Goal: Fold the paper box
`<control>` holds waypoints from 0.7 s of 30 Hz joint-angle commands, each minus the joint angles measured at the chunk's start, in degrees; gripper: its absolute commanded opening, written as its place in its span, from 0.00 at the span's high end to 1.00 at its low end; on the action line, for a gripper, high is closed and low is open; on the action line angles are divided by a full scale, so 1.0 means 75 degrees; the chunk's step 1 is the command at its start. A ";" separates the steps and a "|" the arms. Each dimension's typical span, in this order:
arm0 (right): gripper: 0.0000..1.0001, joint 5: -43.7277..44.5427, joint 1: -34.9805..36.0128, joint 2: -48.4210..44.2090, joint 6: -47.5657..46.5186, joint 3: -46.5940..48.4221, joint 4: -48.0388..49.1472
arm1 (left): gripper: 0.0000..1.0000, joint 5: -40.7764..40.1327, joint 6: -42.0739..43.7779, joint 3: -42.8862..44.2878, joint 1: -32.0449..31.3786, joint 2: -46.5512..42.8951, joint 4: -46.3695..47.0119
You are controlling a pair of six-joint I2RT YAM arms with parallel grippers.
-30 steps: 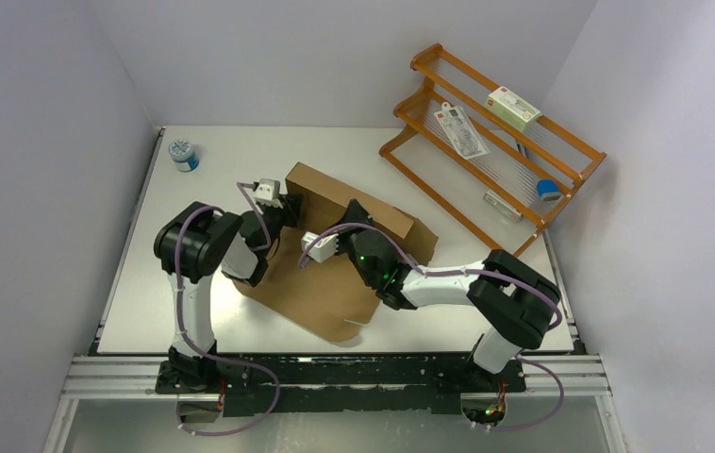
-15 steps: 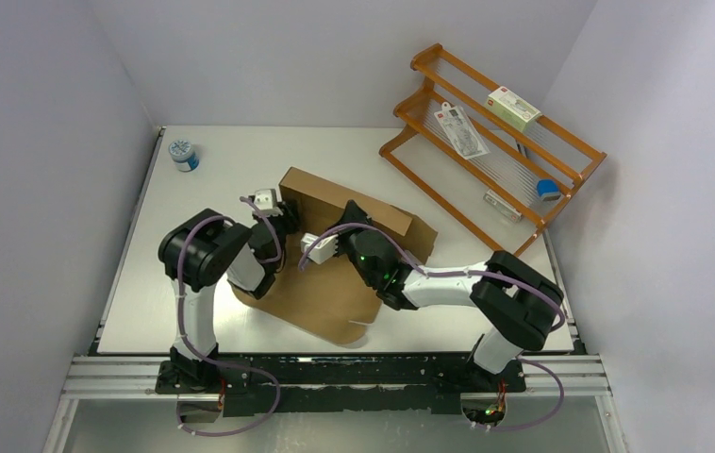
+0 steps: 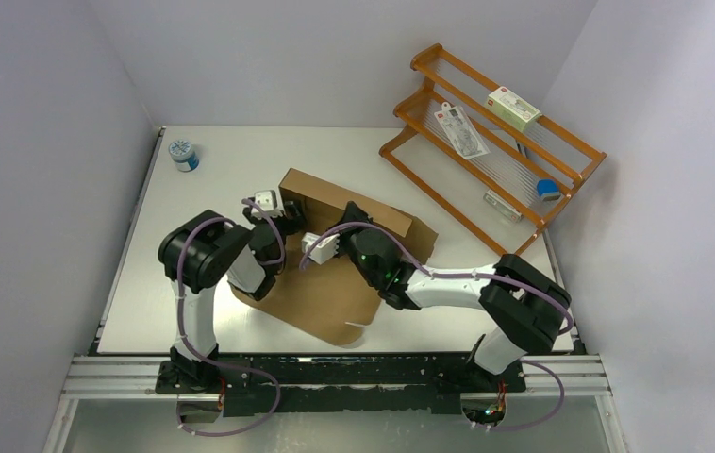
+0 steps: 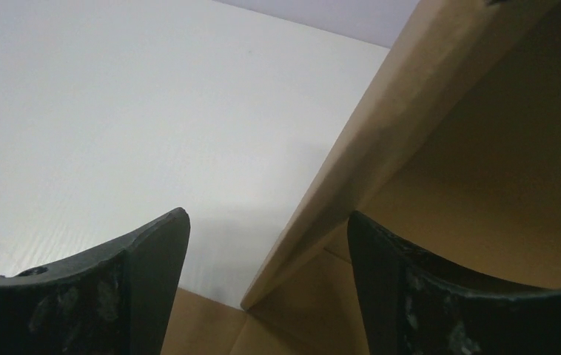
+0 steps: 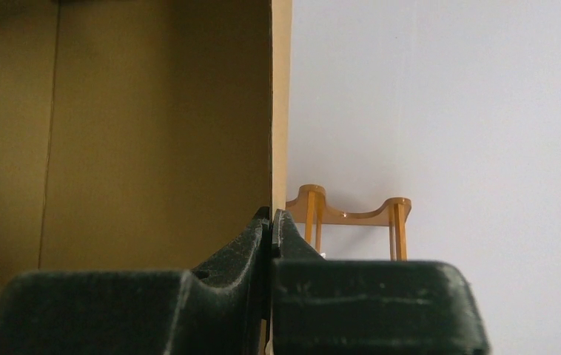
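Observation:
The paper box (image 3: 321, 294) is a brown cardboard sheet lying flat mid-table, with its far wall (image 3: 373, 212) folded upright. My left gripper (image 3: 285, 215) stands open at the wall's left end. In the left wrist view the wall's end edge (image 4: 351, 155) runs between the spread fingers (image 4: 144, 288) without touching either, and the gripper (image 4: 266, 214) holds nothing. My right gripper (image 3: 352, 220) is shut on the wall's top edge. The right wrist view has the jaws of this gripper (image 5: 271, 216) pinched on the thin edge of the upright panel (image 5: 152, 133).
A wooden rack (image 3: 490, 142) with small packaged items leans at the back right, and it also shows in the right wrist view (image 5: 351, 211). A small blue-and-white jar (image 3: 183, 154) stands at the back left. White walls close in the table on three sides.
My left gripper has opened and let go of the wall's left end. The left arm has shifted slightly nearer. The right gripper stays pinched on the wall.

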 commanded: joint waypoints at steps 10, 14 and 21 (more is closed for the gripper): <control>1.00 -0.0325 -0.0025 0.0045 0.0528 0.0078 -0.1511 | 0.17 0.3057 0.0339 0.0131 0.1211 -0.0038 0.2334; 1.00 -0.0361 -0.0023 0.0045 0.0583 0.0113 -0.1647 | 0.18 0.3474 0.0336 0.0282 0.1288 -0.0079 0.2334; 1.00 -0.0364 -0.0022 0.0019 0.0607 0.0135 -0.1749 | 0.25 0.3770 0.0190 0.0582 0.1333 -0.0150 0.2335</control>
